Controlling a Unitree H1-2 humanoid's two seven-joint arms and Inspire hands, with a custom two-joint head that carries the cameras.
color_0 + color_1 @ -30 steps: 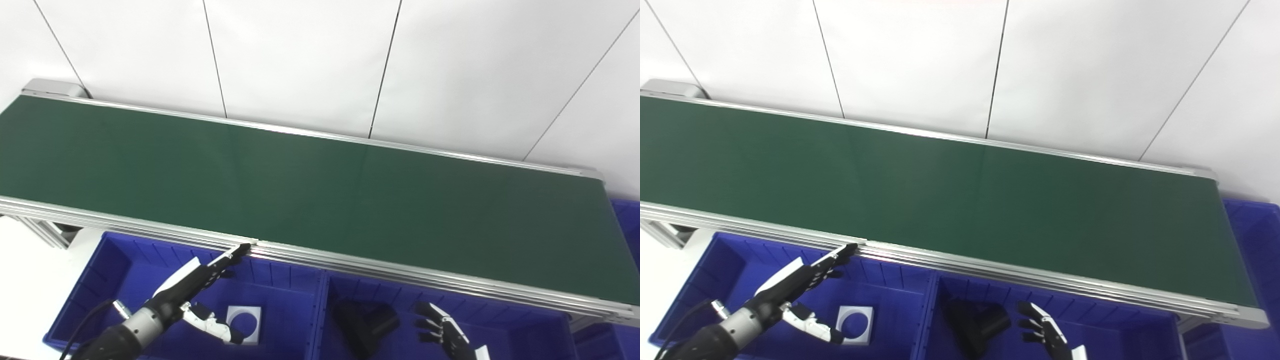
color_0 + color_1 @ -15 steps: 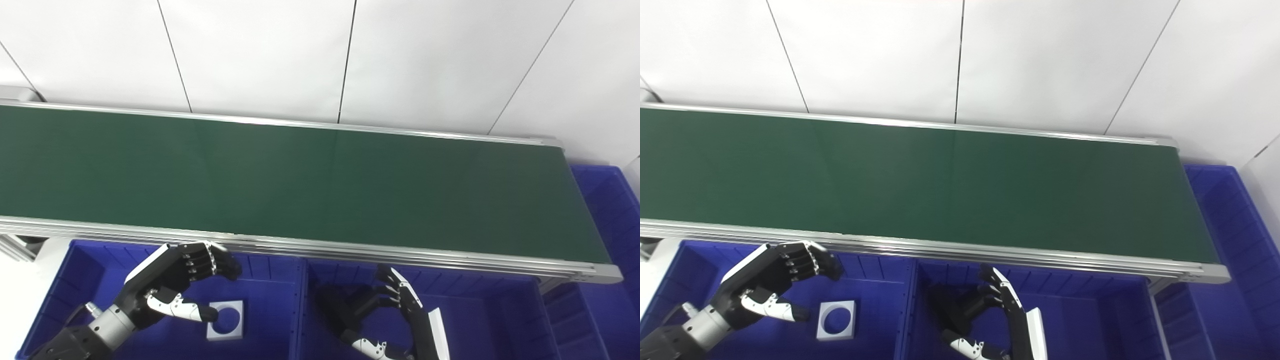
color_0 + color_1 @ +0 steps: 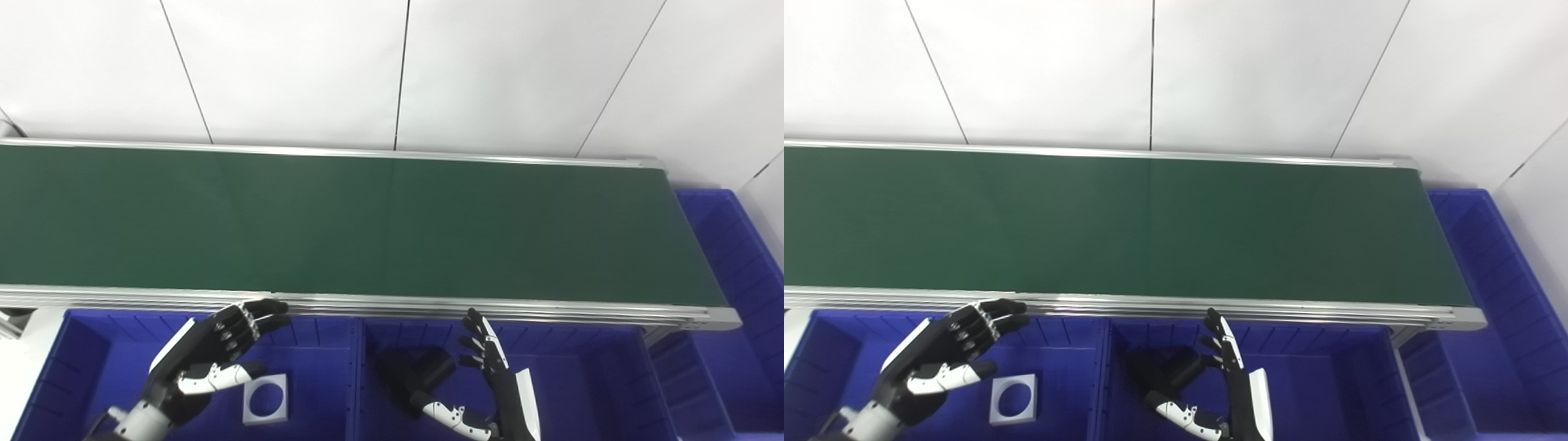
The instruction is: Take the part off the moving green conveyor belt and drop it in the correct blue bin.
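The green conveyor belt (image 3: 367, 226) runs from 9 o'clock to 3 o'clock across the middle of the view, bounded by aluminium side rails (image 3: 429, 304), and no part lies on its visible surface. Below the near rail, at 6 o'clock, stand two blue bins side by side: the left blue bin (image 3: 86, 349) and the middle blue bin (image 3: 588, 373). A third blue bin (image 3: 735, 245) stands past the belt end at 3 o'clock. The left hand (image 3: 208, 355) is positioned over the left blue bin, fingers spread and extended toward 1 o'clock, with the fingertips (image 3: 272, 306) close to the near rail; it holds nothing. A white square part with a round hole (image 3: 265, 399) lies flat on the floor of the left blue bin, just beside the thumb of the left hand at 4 o'clock from it. The right hand (image 3: 499, 380) is positioned over the middle blue bin, palm facing 9 o'clock, fingers apart and pointing toward 12 o'clock; it holds nothing. A black part (image 3: 416, 375) rests in the middle blue bin at 9 o'clock from the right hand, near its thumb.
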